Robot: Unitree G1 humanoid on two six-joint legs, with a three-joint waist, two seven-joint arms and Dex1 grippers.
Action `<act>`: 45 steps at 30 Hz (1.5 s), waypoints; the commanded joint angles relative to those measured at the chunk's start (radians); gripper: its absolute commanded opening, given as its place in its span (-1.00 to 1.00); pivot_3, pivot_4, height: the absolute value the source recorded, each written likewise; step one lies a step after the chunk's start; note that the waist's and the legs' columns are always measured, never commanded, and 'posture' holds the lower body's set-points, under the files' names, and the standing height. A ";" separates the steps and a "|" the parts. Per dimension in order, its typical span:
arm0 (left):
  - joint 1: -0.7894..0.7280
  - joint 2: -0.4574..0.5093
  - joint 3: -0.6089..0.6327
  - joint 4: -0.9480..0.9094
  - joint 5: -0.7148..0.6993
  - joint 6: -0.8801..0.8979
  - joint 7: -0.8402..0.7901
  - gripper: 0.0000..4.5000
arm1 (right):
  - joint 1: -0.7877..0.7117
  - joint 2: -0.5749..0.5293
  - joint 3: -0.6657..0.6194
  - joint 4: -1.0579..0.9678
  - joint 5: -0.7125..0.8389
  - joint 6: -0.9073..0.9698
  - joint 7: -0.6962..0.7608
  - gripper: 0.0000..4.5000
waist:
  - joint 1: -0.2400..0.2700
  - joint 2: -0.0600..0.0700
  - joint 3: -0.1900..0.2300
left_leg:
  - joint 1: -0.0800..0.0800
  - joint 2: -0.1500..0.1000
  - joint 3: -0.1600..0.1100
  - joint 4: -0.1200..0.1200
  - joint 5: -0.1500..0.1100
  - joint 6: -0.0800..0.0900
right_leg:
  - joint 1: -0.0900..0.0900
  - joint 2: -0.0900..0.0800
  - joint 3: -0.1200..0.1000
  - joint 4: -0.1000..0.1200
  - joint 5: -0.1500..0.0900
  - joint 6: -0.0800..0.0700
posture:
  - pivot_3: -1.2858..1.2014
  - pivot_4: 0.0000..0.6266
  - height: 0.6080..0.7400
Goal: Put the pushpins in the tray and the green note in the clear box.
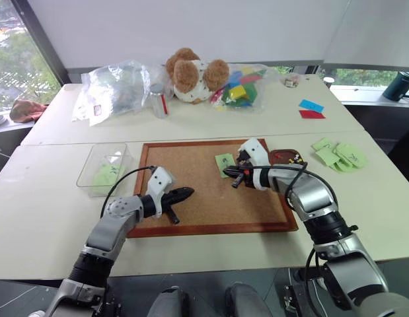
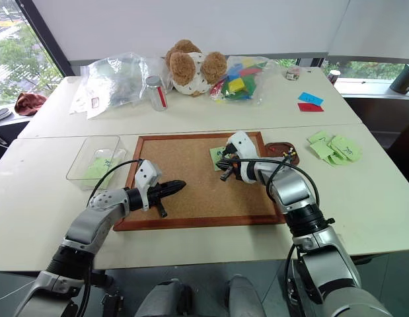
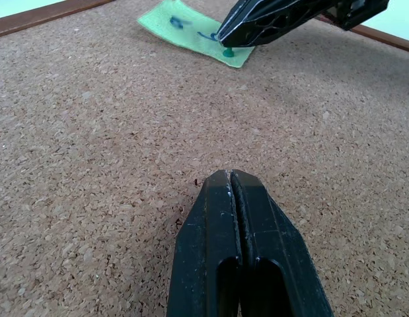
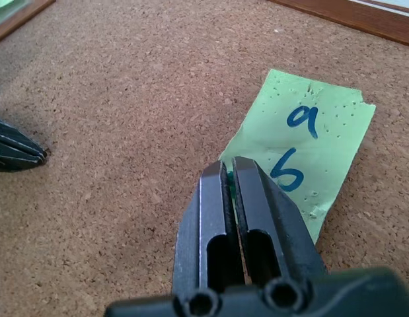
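Right gripper (image 1: 236,176) is seen at frame centre with fingers pressed together on a green pushpin (image 3: 227,52) at the lower edge of the green note (image 4: 303,148), marked "9" and "6" in blue; the left gripper (image 1: 186,193), fully closed and empty, is held over bare cork at lower centre-left. The cork board (image 1: 191,218) is laid on a white table (image 1: 52,218) beside windows, with the tray (image 1: 283,157) just right of the board and the clear box (image 1: 92,162) at centre left.

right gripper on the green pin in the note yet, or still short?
Touching. In the left wrist view the right gripper has its closed tips on the head of the green pushpin stuck through the green note.
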 commanded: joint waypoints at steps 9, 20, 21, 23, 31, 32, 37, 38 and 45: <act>0.018 -0.002 -0.007 0.074 0.015 0.054 0.010 -1.00 | -0.065 -0.092 -0.088 -0.262 0.072 0.095 0.028 -0.98 | 0.001 0.000 0.000 | 0.001 0.000 0.000 0.000 0.000 0.000 | 0.001 0.000 0.000 0.000 0.000 0.000 | 0.03 -0.52 1.00; -0.179 -0.102 0.274 0.002 -0.377 0.401 0.065 0.48 | -0.029 -0.192 -0.058 -0.402 0.110 0.119 0.094 -1.00 | 0.004 -0.005 0.003 | -0.002 0.000 -0.001 0.001 0.000 0.000 | -0.001 0.000 -0.001 0.000 0.000 0.000 | 0.03 -0.52 1.00; -0.196 -0.119 0.304 0.005 -0.418 0.436 0.082 0.71 | -0.026 -0.194 -0.051 -0.411 0.109 0.117 0.096 -1.00 | 0.004 -0.005 0.003 | -0.003 0.000 -0.001 0.002 0.000 0.000 | -0.001 0.000 -0.001 0.000 0.000 0.000 | 0.03 -0.52 1.00; -0.229 -0.162 0.359 0.021 -0.491 0.495 0.130 0.97 | -0.023 -0.193 -0.039 -0.429 0.108 0.115 0.100 -1.00 | 0.004 -0.005 0.003 | -0.003 0.000 -0.001 0.002 0.000 0.000 | -0.001 0.000 -0.001 -0.001 0.000 0.000 | 0.03 -0.52 1.00; -0.335 -0.302 0.472 0.097 -0.638 0.632 0.347 0.97 | -0.033 -0.178 0.012 -0.480 0.104 0.110 0.098 -1.00 | 0.005 -0.006 0.003 | -0.003 0.000 -0.001 0.003 0.000 0.000 | -0.001 0.000 -0.001 -0.001 0.000 0.000 | 0.03 -0.52 1.00; -0.345 -0.316 0.479 0.108 -0.648 0.646 0.369 0.97 | -0.036 -0.176 0.019 -0.487 0.105 0.110 0.098 -1.00 | 0.005 -0.006 0.003 | -0.003 0.000 -0.001 0.003 0.000 0.000 | -0.001 0.000 -0.001 -0.001 0.000 0.000 | 0.03 -0.52 1.00; -0.351 -0.370 0.485 0.107 -0.696 0.707 0.435 0.97 | -0.045 -0.170 0.039 -0.499 0.103 0.109 0.097 -1.00 | 0.005 -0.006 0.004 | -0.003 -0.001 -0.001 0.003 0.004 -0.006 | -0.001 0.001 -0.001 -0.001 0.000 0.000 | 0.03 -0.52 1.00; -0.345 -0.376 0.474 0.096 -0.699 0.725 0.444 0.97 | -0.047 -0.169 0.042 -0.499 0.102 0.107 0.096 -1.00 | 0.005 -0.006 0.004 | -0.003 -0.001 -0.001 0.003 0.004 -0.006 | -0.001 0.001 -0.001 -0.001 0.000 0.000 | 0.03 -0.52 1.00; -0.316 -0.399 0.435 0.059 -0.705 0.773 0.475 0.97 | -0.055 -0.159 0.056 -0.502 0.104 0.109 0.089 -1.00 | 0.005 -0.006 0.004 | -0.003 -0.001 -0.001 0.003 0.004 -0.007 | -0.001 0.001 -0.001 -0.001 0.000 0.000 | 0.03 -0.52 1.00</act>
